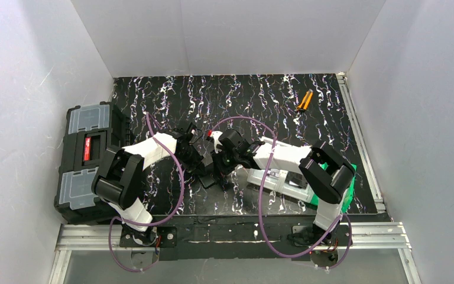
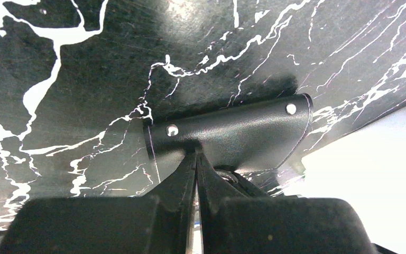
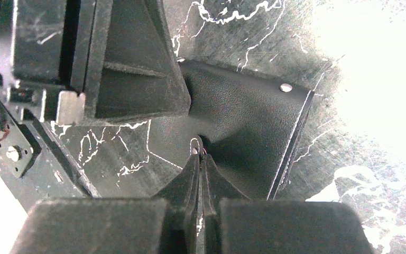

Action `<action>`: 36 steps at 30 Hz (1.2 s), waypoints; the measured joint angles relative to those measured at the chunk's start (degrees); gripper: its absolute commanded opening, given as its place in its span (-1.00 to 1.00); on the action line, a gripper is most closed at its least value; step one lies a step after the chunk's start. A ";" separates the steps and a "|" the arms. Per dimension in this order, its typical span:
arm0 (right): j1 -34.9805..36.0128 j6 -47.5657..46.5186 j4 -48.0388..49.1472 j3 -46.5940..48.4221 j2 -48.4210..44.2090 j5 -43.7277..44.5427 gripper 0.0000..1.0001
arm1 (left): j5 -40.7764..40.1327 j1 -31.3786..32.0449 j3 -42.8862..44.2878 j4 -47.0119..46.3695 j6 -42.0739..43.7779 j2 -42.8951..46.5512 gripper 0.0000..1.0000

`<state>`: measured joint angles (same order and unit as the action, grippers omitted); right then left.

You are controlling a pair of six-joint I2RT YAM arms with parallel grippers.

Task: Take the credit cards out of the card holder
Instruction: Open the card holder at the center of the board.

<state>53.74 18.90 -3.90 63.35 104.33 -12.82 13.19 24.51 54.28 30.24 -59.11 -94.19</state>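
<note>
The card holder (image 1: 208,180) is a small black wallet low over the marbled table between both arms. In the left wrist view its black outside (image 2: 243,132) shows two metal rivets. My left gripper (image 2: 196,153) is shut on its near edge. In the right wrist view the holder (image 3: 243,121) shows one rivet and a stitched edge. My right gripper (image 3: 199,151) is shut on another part of it, with the left gripper's fingers (image 3: 132,69) clamped on the holder's upper left. In the top view the left gripper (image 1: 198,165) and right gripper (image 1: 220,168) meet at the holder. The credit cards are hidden.
A big black toolbox (image 1: 88,157) stands at the left edge. A grey bin (image 1: 275,177) and a green bin (image 1: 346,198) sit under the right arm. A small orange-handled tool (image 1: 303,100) lies at the far right. White walls enclose the table.
</note>
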 measured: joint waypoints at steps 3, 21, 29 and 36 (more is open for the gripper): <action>0.00 -0.02 0.68 -0.81 -0.76 -0.02 -0.97 | 0.04 0.00 0.22 0.46 -1.09 -0.26 -1.00; 0.17 1.09 -3.32 -3.48 -5.60 -1.36 0.02 | -0.35 0.15 1.53 2.21 -3.13 -1.33 -1.00; -2.89 3.02 -2.58 2.10 0.74 -2.58 -0.06 | -0.28 0.13 1.51 2.19 -3.10 -1.40 -1.00; -3.15 4.48 -1.90 4.61 3.87 -5.73 -0.18 | -0.07 0.07 1.57 2.19 -3.39 -1.68 -1.00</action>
<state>50.59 23.38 -5.80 67.96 108.20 -18.55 13.13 24.58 55.86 32.42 -62.50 -95.88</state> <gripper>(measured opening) 0.438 0.009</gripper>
